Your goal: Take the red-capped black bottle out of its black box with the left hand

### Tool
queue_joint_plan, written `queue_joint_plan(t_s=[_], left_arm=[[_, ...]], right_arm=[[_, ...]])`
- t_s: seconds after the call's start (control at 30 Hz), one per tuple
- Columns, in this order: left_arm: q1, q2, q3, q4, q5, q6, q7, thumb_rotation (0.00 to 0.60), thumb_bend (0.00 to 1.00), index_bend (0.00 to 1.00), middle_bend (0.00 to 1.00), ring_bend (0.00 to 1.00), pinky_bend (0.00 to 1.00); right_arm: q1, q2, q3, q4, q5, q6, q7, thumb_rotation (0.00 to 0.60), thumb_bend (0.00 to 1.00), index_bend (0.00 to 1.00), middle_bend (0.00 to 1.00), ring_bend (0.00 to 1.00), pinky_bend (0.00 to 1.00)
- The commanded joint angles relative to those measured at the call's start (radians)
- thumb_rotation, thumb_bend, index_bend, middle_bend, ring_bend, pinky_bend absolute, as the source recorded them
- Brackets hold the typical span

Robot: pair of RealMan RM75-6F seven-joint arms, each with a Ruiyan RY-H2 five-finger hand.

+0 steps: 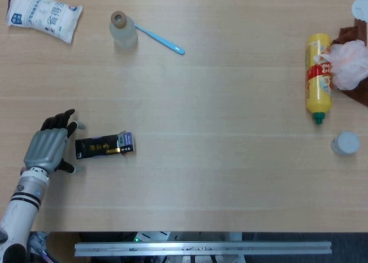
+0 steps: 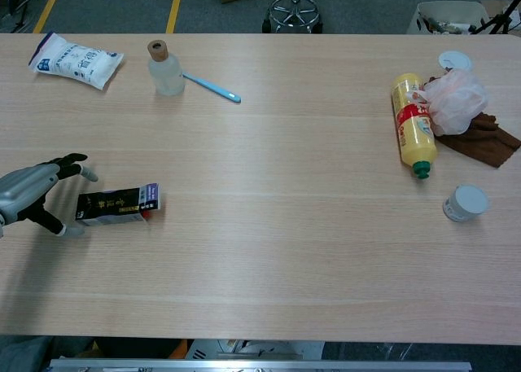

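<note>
The black box [image 1: 104,145] lies flat on the table at the left, with gold print on its side and a purple end flap pointing right; it shows also in the chest view [image 2: 117,205]. A red cap shows at the box's right end, so the bottle may be inside. My left hand [image 1: 50,145] hovers just left of the box, fingers spread and holding nothing; the chest view shows the left hand [image 2: 32,194] a small gap away from the box's left end. My right hand is not visible in either view.
A white packet [image 1: 43,14] lies far left. A cork-stoppered clear bottle [image 1: 123,30] and a blue toothbrush [image 1: 161,39] sit beside it. At the right are a yellow bottle [image 1: 317,76], a pale pink bath puff on a brown cloth [image 2: 480,140], and a small white jar [image 1: 345,143].
</note>
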Motion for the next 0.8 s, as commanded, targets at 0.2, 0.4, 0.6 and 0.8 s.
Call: queue_joint_plan(t_s=[0.2,0.4,0.6,0.8], left_arm=[[-0.002,-0.001,0.001,0.004,-0.003,-0.001,-0.003,0.600,0.02,0.25,0.00,0.00,0.06],[-0.003,-0.003,0.002,0.006,-0.006,-0.001,-0.005,0.600,0.02,0.26,0.00,0.00,0.06],[-0.005,-0.004,0.003,0.006,-0.007,-0.001,-0.004,0.600,0.02,0.26,0.00,0.00,0.06],[-0.008,-0.003,0.001,-0.004,-0.008,-0.002,-0.011,0.600,0.02,0.27,0.00,0.00,0.06]], right_arm=[[0.000,0.000,0.000,0.000,0.000,0.000,0.000,0.600,0.08,0.17,0.16,0.09,0.23],[-0.001,-0.001,0.000,0.002,0.001,-0.001,0.002,0.600,0.08,0.17,0.16,0.09,0.23],[-0.002,-0.003,-0.001,0.005,0.002,-0.003,0.004,0.600,0.08,0.17,0.16,0.09,0.23],[-0.001,-0.005,-0.001,0.008,0.001,-0.003,0.007,0.600,0.08,0.17,0.16,0.09,0.23]])
